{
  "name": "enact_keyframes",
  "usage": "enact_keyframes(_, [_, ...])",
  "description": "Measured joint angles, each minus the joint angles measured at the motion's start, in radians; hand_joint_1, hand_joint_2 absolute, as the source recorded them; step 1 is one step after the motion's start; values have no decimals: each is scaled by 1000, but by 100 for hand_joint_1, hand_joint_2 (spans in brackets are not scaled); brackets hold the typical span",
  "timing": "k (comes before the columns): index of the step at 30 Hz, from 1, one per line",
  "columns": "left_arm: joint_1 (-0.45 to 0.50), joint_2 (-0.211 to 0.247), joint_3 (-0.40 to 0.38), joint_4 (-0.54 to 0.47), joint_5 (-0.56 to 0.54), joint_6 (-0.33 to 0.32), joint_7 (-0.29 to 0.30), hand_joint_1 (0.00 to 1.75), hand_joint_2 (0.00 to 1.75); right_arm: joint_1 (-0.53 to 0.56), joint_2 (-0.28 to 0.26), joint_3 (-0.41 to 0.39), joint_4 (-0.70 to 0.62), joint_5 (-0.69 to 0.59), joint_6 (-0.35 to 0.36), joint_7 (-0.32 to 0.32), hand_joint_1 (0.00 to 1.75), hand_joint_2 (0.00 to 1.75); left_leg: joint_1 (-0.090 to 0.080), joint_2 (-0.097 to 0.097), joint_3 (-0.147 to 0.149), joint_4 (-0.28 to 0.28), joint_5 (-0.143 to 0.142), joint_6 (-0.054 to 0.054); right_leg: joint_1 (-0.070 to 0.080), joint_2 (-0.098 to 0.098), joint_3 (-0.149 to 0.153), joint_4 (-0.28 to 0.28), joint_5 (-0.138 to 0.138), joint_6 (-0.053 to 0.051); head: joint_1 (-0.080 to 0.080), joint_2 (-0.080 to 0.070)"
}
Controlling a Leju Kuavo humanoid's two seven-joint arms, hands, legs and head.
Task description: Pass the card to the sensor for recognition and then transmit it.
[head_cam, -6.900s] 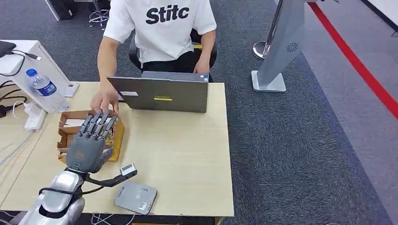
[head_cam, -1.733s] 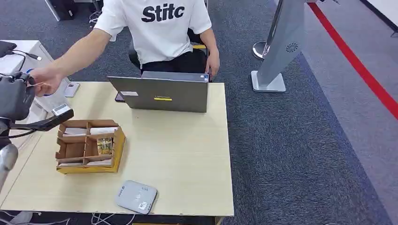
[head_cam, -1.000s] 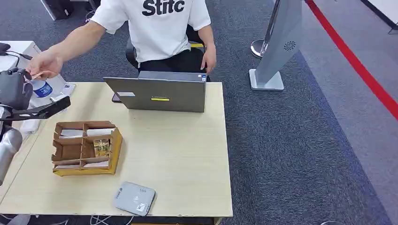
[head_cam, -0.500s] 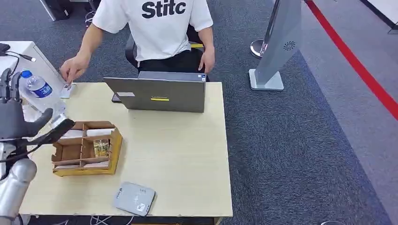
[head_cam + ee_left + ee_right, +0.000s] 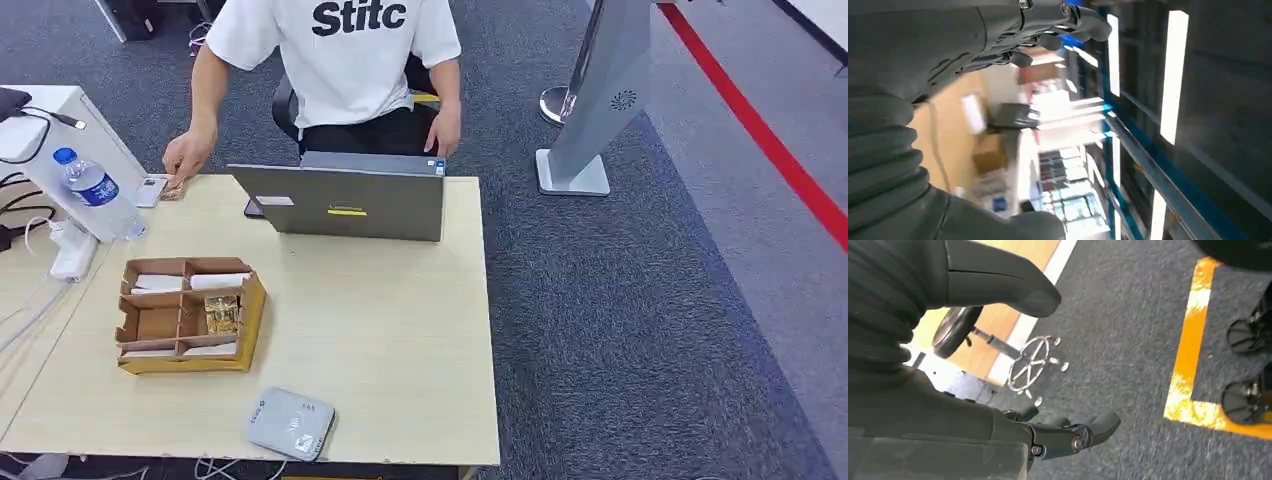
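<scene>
Your right hand's fingers [image 5: 1083, 432] stand well apart from the thumb with nothing between them, the right hand [image 5: 968, 425] hanging over carpet. The left hand [image 5: 1013, 30] is clear to see, and its fingers [image 5: 1048, 40] look loosely stretched out and seem to hold nothing.

No card is in either hand. The gold cards [image 5: 215, 281] lie flat in a right-hand compartment of the cardboard box [image 5: 250, 310], left of the table's middle. The sensor [image 5: 290, 422] sits at the near edge.

I expect trouble at the pick. A thin card lying flat gives your fingers little to pinch. A scraping finger could catch a divider and drag the light box. A sweep towards the sensor could nudge it off the near edge. The person's hand [image 5: 185, 157] rests at the far left corner beside the water bottle [image 5: 97, 192], so a wide reach there risks contact.

The table [image 5: 380, 330] is pale wood, with a laptop [image 5: 345, 203] at its far side. Grey carpet surrounds it. A red floor line [image 5: 760, 140] and a grey stand [image 5: 605, 90] lie to the right.
</scene>
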Motion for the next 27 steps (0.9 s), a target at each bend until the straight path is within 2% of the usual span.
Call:
enact_keyframes(2, [18,-53,59,9,136,5,2,0,175,-1,8,3,2,-13,-3,-2,0,175,1,-2,0,0,1,0,0,-2,1,0,0,0,-2,0])
enact_keyframes(6, [37,-109,131,20,167,8,2,0,175,-1,15,7,4,-18,-3,-2,0,175,1,-3,2,0,2,-1,0,-3,3,0,0,-1,-2,0])
enact_keyframes(13, [42,-146,176,32,180,8,2,0,175,-1,20,8,4,-19,-3,-2,0,175,1,-4,2,0,2,-1,0,-4,6,0,0,-1,-2,0])
enact_keyframes(15, [40,-155,187,87,319,-20,0,0,175,-2,21,12,5,-31,-2,-2,0,175,-1,-4,3,0,1,0,-1,-4,7,0,0,0,-1,0])
enact_keyframes(17, [9,-157,216,235,553,-158,20,0,175,-2,22,24,5,-45,6,2,0,175,-4,-4,6,-1,1,1,-4,-5,6,0,-1,1,-2,0])
enact_keyframes(18, [-29,-157,254,356,646,-239,57,0,175,-4,22,34,5,-53,14,3,0,175,-4,-5,6,-2,1,1,-4,-5,7,0,-1,1,-5,0])
enact_keyframes(19, [-70,-157,300,466,678,-297,86,0,175,-5,22,42,5,-61,20,3,0,175,-3,-4,7,-2,1,1,-3,-5,9,0,-1,0,-6,0])
enact_keyframes(20, [-107,-154,356,603,639,-359,112,0,175,-6,22,54,5,-69,27,3,0,175,-3,-4,7,-2,1,1,-3,-4,10,0,-1,0,-3,0])
enact_keyframes(22, [-180,-107,439,862,470,-476,157,0,175,-6,19,75,4,-84,45,0,0,175,-3,-4,10,-2,1,1,-3,-4,9,0,-1,0,-3,0])
enact_keyframes(24, [-229,-39,461,1133,294,-689,276,0,175,-6,13,99,4,-92,76,-22,0,175,-4,-5,10,-2,1,1,-4,-5,9,0,-1,0,-3,0])
enact_keyframes(25, [-248,-4,451,1249,211,-768,353,0,175,-6,7,111,4,-92,90,-34,0,175,-4,-5,10,-2,1,1,-4,-5,9,0,-1,0,-3,0])
enact_keyframes(26, [-268,21,435,1357,141,-803,425,0,175,-6,0,124,4,-93,99,-41,0,175,-4,-5,9,-2,1,1,-4,-5,10,0,-1,0,-5,0])
enact_keyframes(27, [-285,38,424,1440,103,-783,476,0,175,-6,-6,135,4,-97,105,-43,0,175,-4,-4,9,-2,1,1,-4,-5,10,0,-1,0,-5,0])
